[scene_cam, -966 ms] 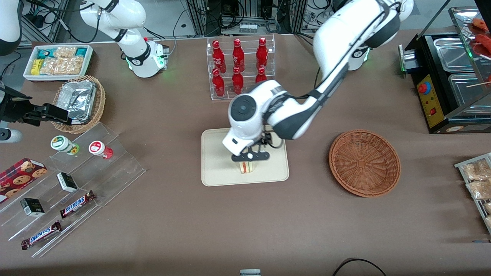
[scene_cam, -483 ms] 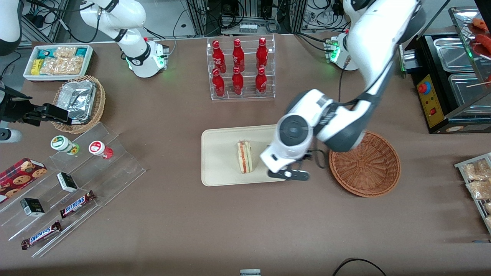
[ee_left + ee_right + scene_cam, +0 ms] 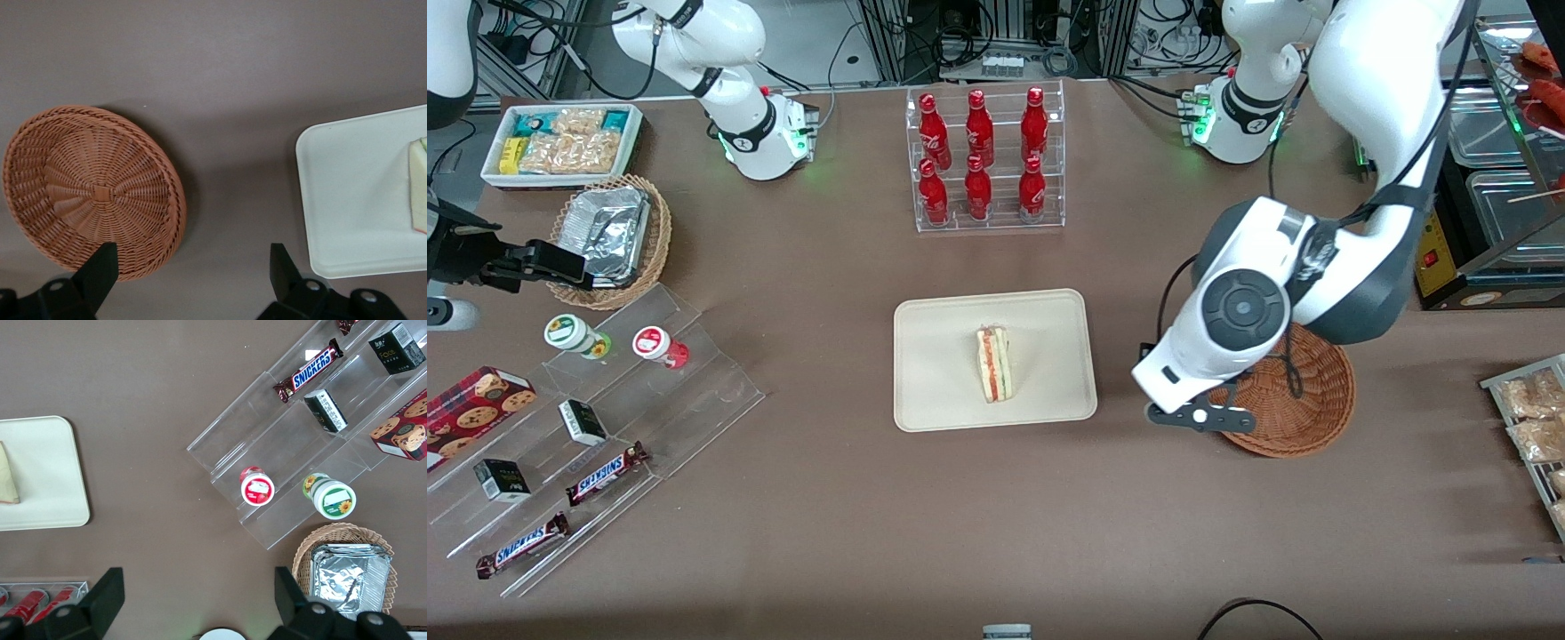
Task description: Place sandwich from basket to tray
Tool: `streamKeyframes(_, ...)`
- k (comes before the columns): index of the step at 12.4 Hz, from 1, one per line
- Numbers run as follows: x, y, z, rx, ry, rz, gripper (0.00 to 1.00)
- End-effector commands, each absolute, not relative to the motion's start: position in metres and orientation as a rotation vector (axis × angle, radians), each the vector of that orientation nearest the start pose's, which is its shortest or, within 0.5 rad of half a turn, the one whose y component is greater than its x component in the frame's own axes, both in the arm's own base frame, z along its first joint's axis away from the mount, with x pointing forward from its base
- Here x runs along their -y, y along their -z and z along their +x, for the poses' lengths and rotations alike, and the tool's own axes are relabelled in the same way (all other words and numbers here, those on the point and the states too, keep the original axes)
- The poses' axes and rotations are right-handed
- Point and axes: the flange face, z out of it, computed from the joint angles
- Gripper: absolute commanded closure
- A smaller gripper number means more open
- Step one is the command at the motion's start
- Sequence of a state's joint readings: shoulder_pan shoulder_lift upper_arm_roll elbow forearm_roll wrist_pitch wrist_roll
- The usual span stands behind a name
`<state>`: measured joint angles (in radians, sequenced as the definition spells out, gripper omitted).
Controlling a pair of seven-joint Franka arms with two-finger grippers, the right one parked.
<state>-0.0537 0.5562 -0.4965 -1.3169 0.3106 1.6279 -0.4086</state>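
Sandwich (image 3: 994,364), a pale wedge edged red, yellow and green, lies on the tray (image 3: 943,391), apart from the wide-open, empty gripper (image 3: 1200,416) above the basket (image 3: 1307,418) rim.

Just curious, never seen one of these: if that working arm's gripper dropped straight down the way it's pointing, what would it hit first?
Probably bare brown tabletop: the open gripper points down between the round reddish-brown wicker basket and the cream rectangular tray. One finger might clip the basket's rim; depth is unclear.

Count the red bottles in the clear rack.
6. The red bottles stand in the clear acrylic rack, in two rows: three farther from the camera, three nearer. The open end effector hangs over the round reddish-brown wicker basket's rim.
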Motion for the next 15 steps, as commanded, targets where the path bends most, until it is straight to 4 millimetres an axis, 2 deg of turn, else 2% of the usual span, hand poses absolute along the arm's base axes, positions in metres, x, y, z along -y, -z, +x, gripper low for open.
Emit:
streamKeyframes(1,0.245,-0.453,0.621,-0.2,-0.221,-2.982,0.0)
streamKeyframes(2,0.227,-0.46,0.624,-0.165,-0.228,-2.983,0.0)
streamKeyframes(3,0.22,-0.468,0.623,-0.187,-0.219,-2.981,0.0)
streamKeyframes(4,0.203,-0.476,0.625,-0.192,-0.23,-2.998,0.0)
streamKeyframes(6,0.182,-0.486,0.619,-0.207,-0.275,-3.015,0.0)
streamKeyframes(7,0.177,-0.492,0.611,-0.229,-0.279,-3.011,0.0)
streamKeyframes(8,0.16,-0.49,0.605,-0.211,-0.3,-3.011,0.0)
streamKeyframes(11,0.126,-0.506,0.581,-0.263,-0.331,-3.019,0.0)
streamKeyframes(15,0.08,-0.542,0.553,-0.263,-0.333,-3.052,0.0)
